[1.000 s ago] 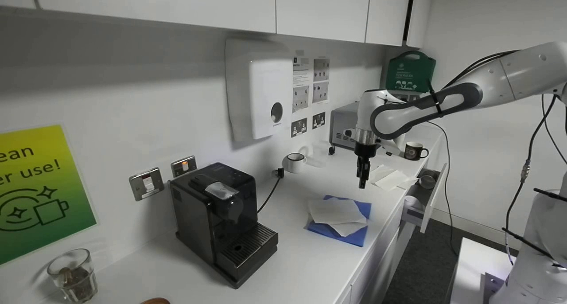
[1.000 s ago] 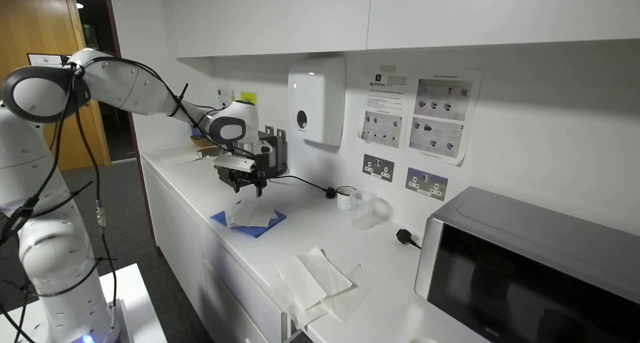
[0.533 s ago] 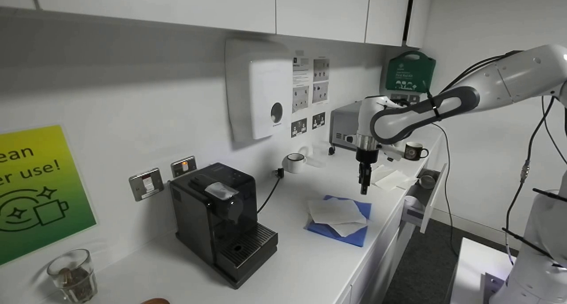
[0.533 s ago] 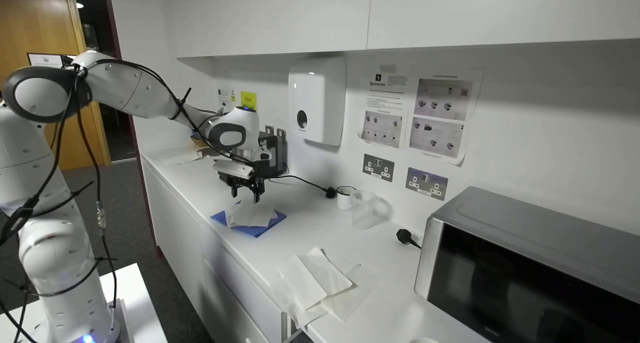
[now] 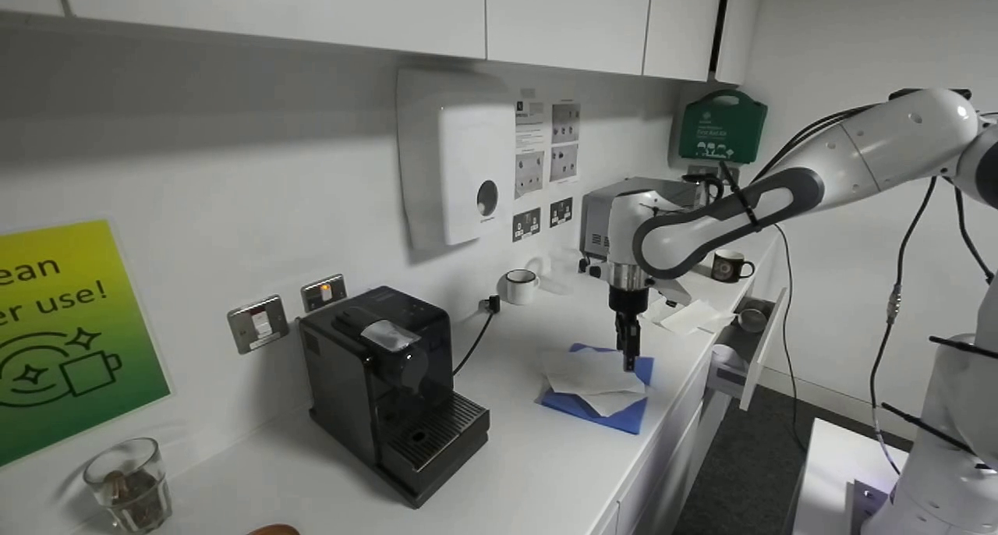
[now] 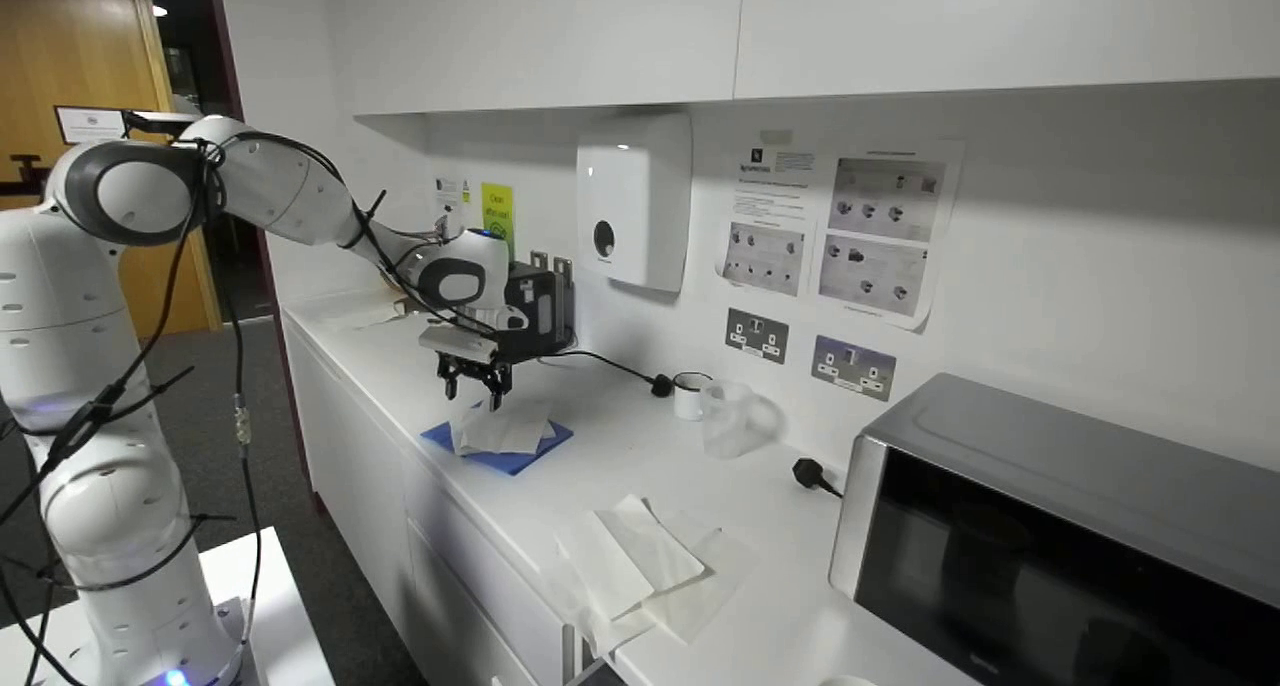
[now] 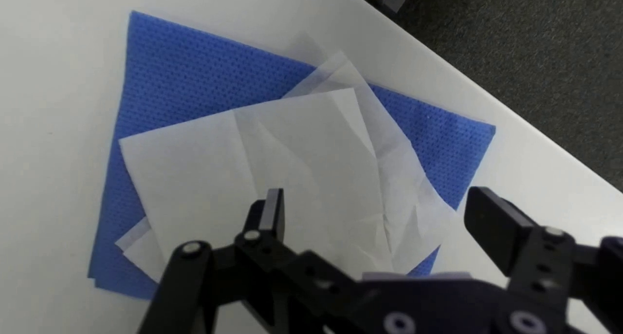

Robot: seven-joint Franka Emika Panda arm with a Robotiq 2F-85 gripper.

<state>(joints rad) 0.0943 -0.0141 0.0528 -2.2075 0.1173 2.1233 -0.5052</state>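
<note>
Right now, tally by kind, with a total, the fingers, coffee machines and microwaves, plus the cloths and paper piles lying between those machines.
Fingers: 2
Blue cloth: 1
Paper piles: 2
Coffee machine: 1
Microwave: 1
Total: 7

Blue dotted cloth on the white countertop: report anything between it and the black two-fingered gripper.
Creased white paper sheets cover the middle of the blue dotted cloth. Nothing visible stands between those sheets and the open black two-fingered gripper above.

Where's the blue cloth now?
In an exterior view, the blue cloth lies on the counter right of the coffee machine, partly covered by paper towels, beneath the gripper.
</note>
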